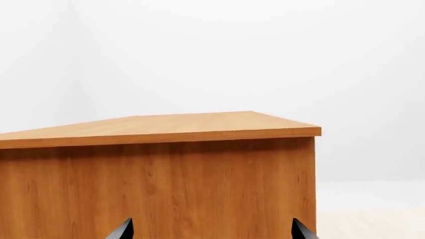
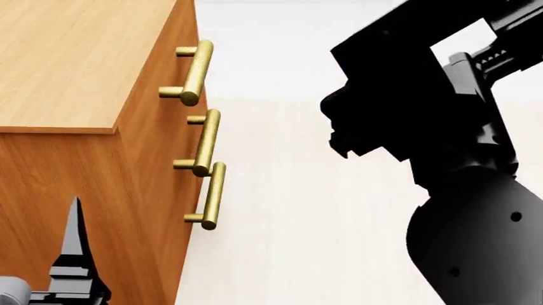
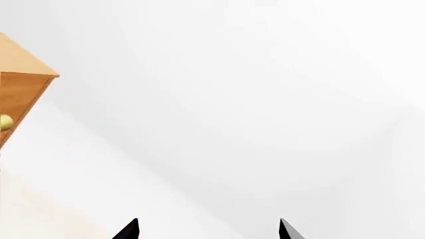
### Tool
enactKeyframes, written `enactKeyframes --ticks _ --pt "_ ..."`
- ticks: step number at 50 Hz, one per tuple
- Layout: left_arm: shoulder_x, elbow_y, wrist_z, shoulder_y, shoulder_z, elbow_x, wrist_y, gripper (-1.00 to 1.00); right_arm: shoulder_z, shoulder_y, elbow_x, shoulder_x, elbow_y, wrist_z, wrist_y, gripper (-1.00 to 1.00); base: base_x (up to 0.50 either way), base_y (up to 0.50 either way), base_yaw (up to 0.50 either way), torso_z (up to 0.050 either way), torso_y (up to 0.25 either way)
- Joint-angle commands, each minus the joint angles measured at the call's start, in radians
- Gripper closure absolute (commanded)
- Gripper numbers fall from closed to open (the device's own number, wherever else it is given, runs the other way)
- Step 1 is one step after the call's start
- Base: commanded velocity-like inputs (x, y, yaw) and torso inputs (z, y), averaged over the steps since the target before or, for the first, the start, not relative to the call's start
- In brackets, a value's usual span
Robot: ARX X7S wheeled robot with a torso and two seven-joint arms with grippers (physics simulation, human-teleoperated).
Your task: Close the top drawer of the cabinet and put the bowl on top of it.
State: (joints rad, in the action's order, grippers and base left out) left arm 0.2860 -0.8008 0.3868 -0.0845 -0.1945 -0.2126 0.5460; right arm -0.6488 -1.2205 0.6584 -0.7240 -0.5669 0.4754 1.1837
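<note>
The cabinet (image 2: 76,70) fills the left of the head view, its flat top toward me and three brass handles on the face turned right. The top drawer (image 2: 172,44) carries the uppermost handle (image 2: 195,71); its front looks level with the two below, and no gap shows. The bowl is out of view. My left gripper (image 1: 212,231) is open, facing a plain side panel of the cabinet (image 1: 159,184) at close range, with nothing between its fingers (image 2: 76,235). My right gripper (image 3: 207,231) is open and empty, pointing at white wall past the cabinet's corner (image 3: 20,84).
My right arm (image 2: 441,140) looms large and dark over the right of the head view. Pale floor (image 2: 297,210) lies in front of the drawer faces. White walls surround the cabinet.
</note>
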Motion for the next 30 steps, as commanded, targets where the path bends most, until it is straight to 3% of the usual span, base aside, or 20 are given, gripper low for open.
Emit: enactKeyframes --ticks 1,18,25,30 --pt "0.005 -0.004 0.005 0.001 -0.003 -0.006 -0.001 -1.00 0.086 0.084 0.081 -0.157 -0.133 0.023 0.070 -1.00 0.00 0.00 0.00 0.000 0.000" --pt "0.009 -0.025 0.023 -0.002 -0.029 0.002 0.013 -1.00 0.245 0.376 0.208 -0.442 -0.285 0.084 0.039 -1.00 0.00 0.00 0.00 0.000 0.000" --pt "0.007 0.000 0.022 -0.006 -0.032 0.000 -0.003 -1.00 0.264 0.512 0.205 -0.547 -0.283 0.100 -0.052 -1.00 0.00 0.00 0.00 0.000 0.000" --pt "0.008 0.006 0.023 -0.008 -0.028 -0.004 -0.004 -1.00 0.332 0.692 0.286 -0.693 -0.269 0.182 -0.201 -1.00 0.00 0.00 0.00 0.000 0.000"
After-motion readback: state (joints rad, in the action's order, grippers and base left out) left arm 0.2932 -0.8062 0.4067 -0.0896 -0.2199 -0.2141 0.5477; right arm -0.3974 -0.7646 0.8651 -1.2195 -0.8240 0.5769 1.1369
